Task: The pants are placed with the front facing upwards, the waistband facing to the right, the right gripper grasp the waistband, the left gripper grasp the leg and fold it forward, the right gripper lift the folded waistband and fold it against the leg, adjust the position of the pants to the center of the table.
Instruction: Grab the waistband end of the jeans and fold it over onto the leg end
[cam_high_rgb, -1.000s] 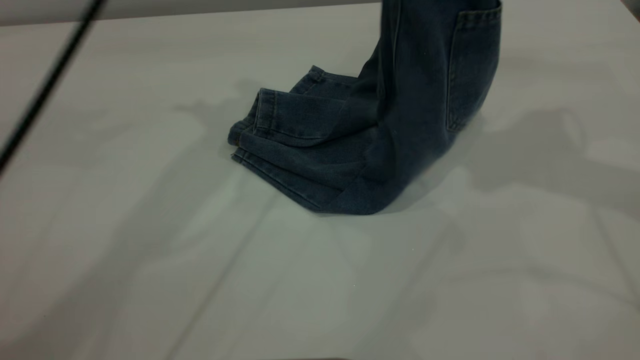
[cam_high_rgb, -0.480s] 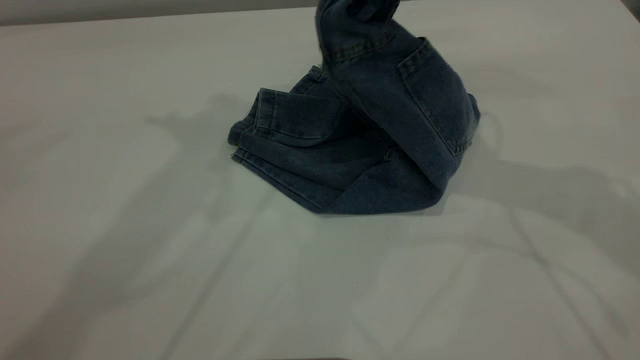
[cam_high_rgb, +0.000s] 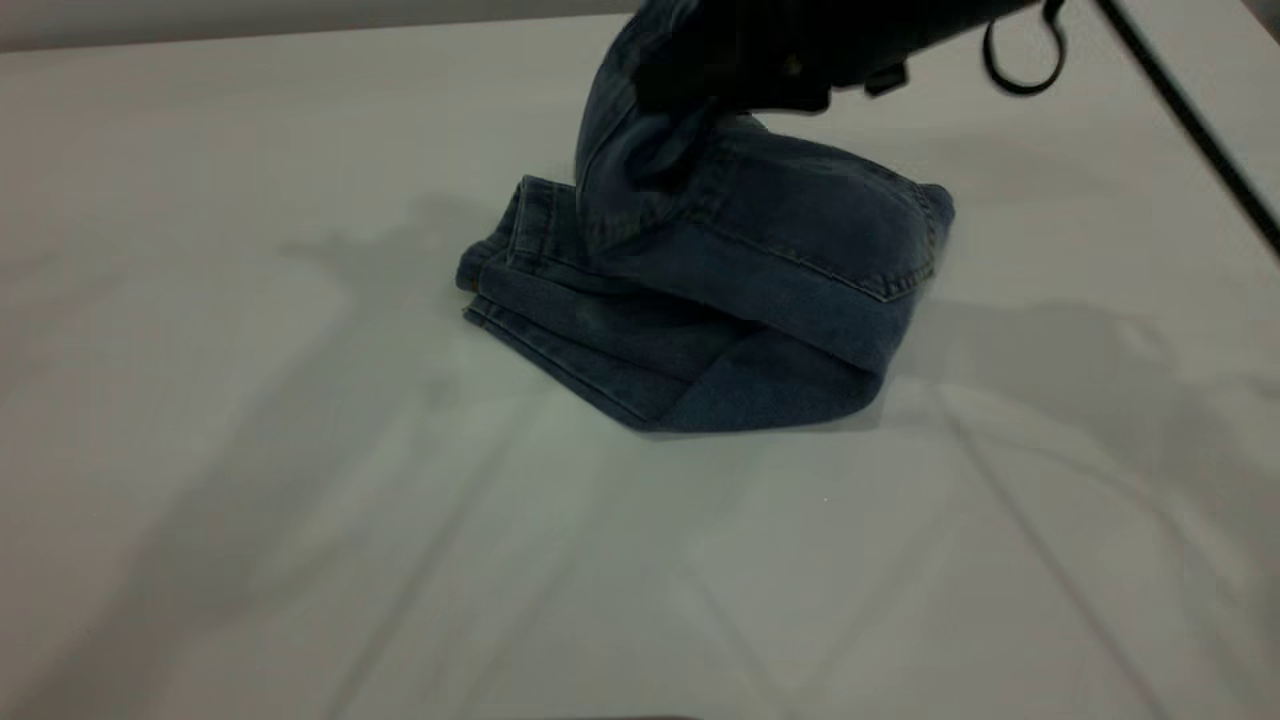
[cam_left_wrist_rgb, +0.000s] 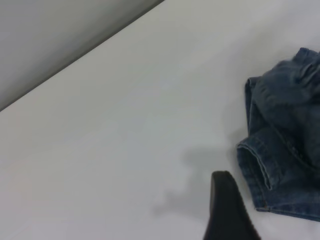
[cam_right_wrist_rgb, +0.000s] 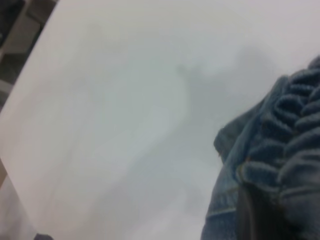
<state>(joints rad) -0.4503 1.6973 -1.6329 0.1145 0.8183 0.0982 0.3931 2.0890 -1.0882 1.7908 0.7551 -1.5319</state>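
Presently we find the pants (cam_high_rgb: 700, 300) lying near the middle of the table (cam_high_rgb: 250, 450), the waistband end raised and bunched over the folded legs. Our right gripper (cam_high_rgb: 700, 80) is clenched on that gathered waistband. Our left gripper (cam_left_wrist_rgb: 227, 210) hangs off beside the leg hems; whether it is released we cannot tell.

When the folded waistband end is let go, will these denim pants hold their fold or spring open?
The pants look floppy: the lifted waistband end drapes from the right tool and bunches into ridges in the right wrist view. They will probably settle flat on the legs. The thick stacked hems suggest some weight, so sliding on the table seems unlikely.
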